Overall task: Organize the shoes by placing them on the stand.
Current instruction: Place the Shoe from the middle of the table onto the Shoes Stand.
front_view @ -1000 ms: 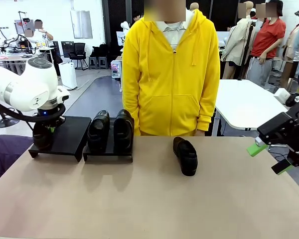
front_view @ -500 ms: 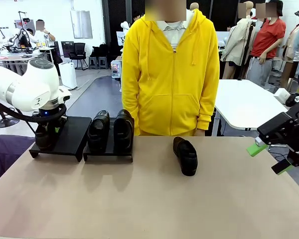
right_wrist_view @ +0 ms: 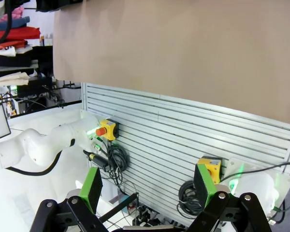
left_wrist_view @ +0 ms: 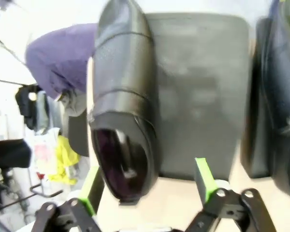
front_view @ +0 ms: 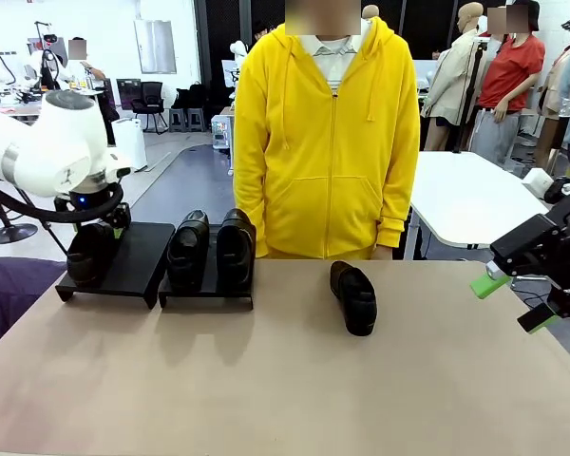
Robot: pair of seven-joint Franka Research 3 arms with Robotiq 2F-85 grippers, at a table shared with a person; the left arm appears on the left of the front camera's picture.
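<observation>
One shoe [left_wrist_view: 123, 111] lies on the stand [left_wrist_view: 198, 92] between the left gripper's [left_wrist_view: 147, 186] spread, released fingers.

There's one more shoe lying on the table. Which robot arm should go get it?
Probably the right. The loose shoe lies right of the table's middle, nearer the right gripper, which hangs open and empty at that edge. The left gripper is open over a shoe on the far-left stand.
</observation>
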